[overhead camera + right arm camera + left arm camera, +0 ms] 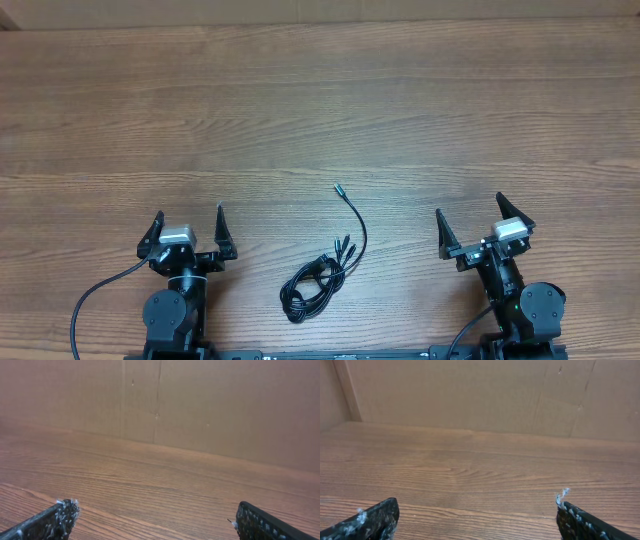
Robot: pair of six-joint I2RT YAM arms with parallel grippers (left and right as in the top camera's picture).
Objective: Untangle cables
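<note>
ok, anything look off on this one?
The cables: bunched in a tangled coil, one plug end trailing out alone. Left claw and right claw stand open either side, clear of them. Their fingertips are scuffed and frayed.

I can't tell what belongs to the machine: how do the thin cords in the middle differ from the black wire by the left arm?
The cables are thinner, bunched in a tangle with one strand trailing to a plug; the arm wire is thicker, one plain curve. The cables lie loose on the table; the arm wire runs into the left arm. Both are black.
</note>
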